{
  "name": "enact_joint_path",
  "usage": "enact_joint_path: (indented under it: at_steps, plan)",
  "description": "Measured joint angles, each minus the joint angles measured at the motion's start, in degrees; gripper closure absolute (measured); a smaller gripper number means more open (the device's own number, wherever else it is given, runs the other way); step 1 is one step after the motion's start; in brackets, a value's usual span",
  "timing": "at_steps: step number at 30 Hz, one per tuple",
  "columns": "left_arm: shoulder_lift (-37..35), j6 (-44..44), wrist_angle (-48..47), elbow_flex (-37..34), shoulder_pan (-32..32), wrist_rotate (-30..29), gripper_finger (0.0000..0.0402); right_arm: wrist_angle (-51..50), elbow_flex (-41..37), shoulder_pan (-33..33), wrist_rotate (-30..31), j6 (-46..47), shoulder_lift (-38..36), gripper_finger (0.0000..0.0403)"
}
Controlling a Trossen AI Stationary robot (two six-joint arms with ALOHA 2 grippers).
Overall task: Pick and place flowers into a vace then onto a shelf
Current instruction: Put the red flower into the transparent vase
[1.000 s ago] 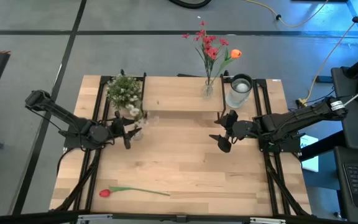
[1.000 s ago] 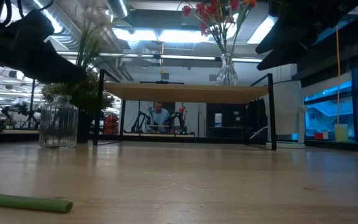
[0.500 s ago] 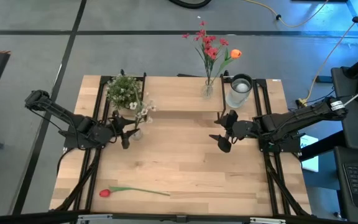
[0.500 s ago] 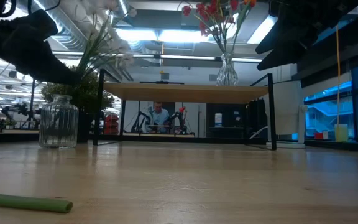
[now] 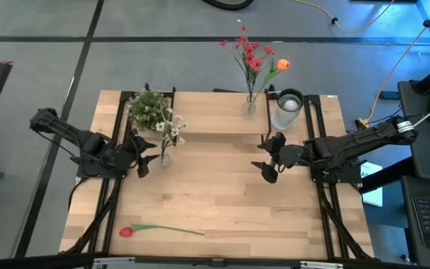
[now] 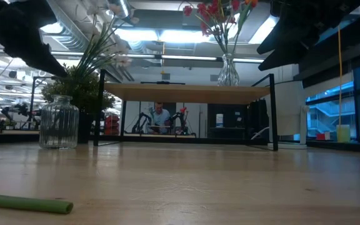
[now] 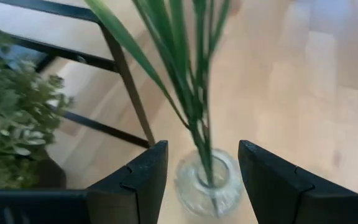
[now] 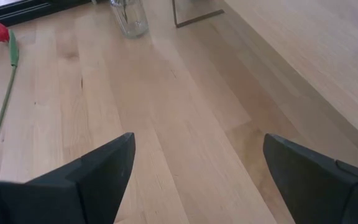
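Note:
The white-blossom sprig point(image 5: 170, 131) stands with its stems in a small ribbed glass vase point(image 5: 165, 158) on the table in front of the shelf point(image 5: 207, 116). My left gripper point(image 5: 143, 154) is open just left of that vase. In the left wrist view its fingers point(image 7: 202, 149) stand apart on either side of the vase mouth point(image 7: 204, 180) and the stems point(image 7: 191, 93). A red tulip point(image 5: 159, 229) lies flat near the table's near edge. The red spray and orange tulip point(image 5: 256, 60) stand in a vase on the shelf. My right gripper point(image 5: 267, 161) hovers open over the table.
A bushy potted plant point(image 5: 148, 108) stands beside the shelf's left end and a glass jar point(image 5: 286, 110) stands by its right end. The shelf's black legs point(image 7: 129, 87) rise close behind the small vase. Bare tabletop point(image 5: 215, 187) lies between the arms; the tulip's stem end point(image 6: 24, 203) shows nearby.
My left gripper has drawn back toward the table's left edge and risen, away from the small vase. The white sprig, which leaned at its fingers a second ago, has swung up. It now stands free in the vase.

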Motion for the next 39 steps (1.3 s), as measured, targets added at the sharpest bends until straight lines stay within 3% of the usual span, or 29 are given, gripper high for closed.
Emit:
enact_joint_path:
  at_steps: [5, 9, 15, 18, 22, 27, 33, 39]
  plan:
    - [0.69, -1.82, -1.29, 2.89, 0.0, 8.16, 0.0212, 0.0, 0.0, 0.01, 0.0, -0.07, 0.0, 0.005]
    - [4.3, -0.8, -1.24, 5.15, -0.02, 18.44, 0.0212, 0.0, 0.0, 0.01, 0.01, -0.07, 0.0, 0.005]
    - [15.55, -0.17, -1.18, 8.68, -0.09, 33.55, 0.0213, 0.0, 0.0, 0.01, 0.0, -0.07, 0.0, 0.005]
    - [23.43, 1.47, -0.42, 11.97, -1.39, 38.33, 0.0213, -0.02, 0.0, 0.01, 0.01, -0.06, 0.0, 0.005]
    - [34.91, 1.66, -0.32, 18.0, -4.43, 40.0, 0.0213, -0.04, 0.0, 0.01, 0.02, -0.07, 0.0, 0.005]
    - [46.72, -4.8, -0.34, 23.69, -8.92, 43.42, 0.0213, -0.07, 0.0, 0.01, 0.02, -0.07, -0.01, 0.005]
    - [56.6, -16.07, -0.4, 27.68, -13.79, 45.59, 0.0213, -0.09, 0.0, 0.01, 0.04, -1.87, 0.0, 0.005]
    - [65.14, -15.53, -0.43, 34.29, -18.34, 44.07, 0.0213, -0.11, 0.0, 0.01, 0.04, -2.86, 0.0, 0.005]
